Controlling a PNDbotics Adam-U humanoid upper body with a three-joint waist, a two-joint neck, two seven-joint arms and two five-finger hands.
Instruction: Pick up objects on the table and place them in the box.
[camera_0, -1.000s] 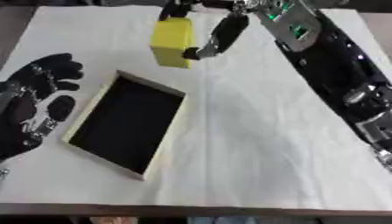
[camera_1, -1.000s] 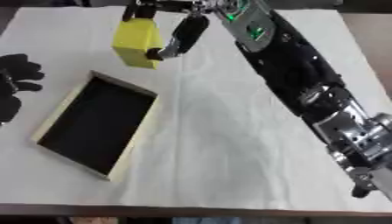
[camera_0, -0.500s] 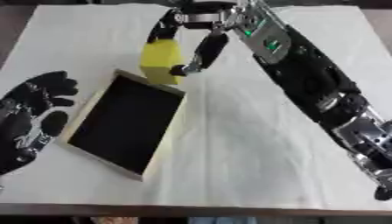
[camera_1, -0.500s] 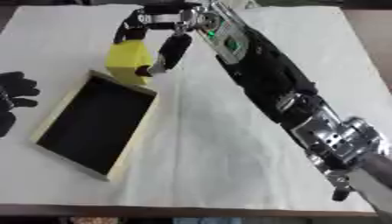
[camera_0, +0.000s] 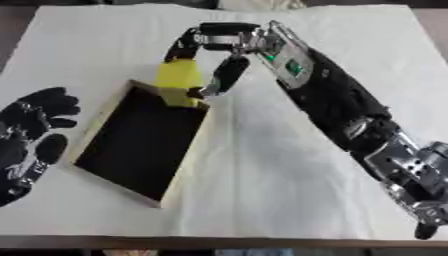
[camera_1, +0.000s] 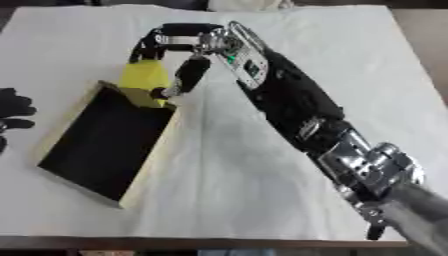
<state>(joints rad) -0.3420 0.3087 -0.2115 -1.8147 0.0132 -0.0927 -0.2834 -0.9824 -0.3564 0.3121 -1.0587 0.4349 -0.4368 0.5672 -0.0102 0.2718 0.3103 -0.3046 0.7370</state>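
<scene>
hanging in the right hand (camera_0: 210, 60), which grasps it, the yellow block (camera_0: 179, 82) sits over the box's (camera_0: 105, 130) far end, opening just below.

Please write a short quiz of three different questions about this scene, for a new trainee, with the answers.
1. True or false: the right hand is shut on the yellow block.
2. Where is the yellow block? A) at the far corner of the box B) flat on the white cloth C) in the left hand
3. Fill in: the left hand rests open on the ____ side of the box.

Key: 1 true; 2 A; 3 left
</scene>
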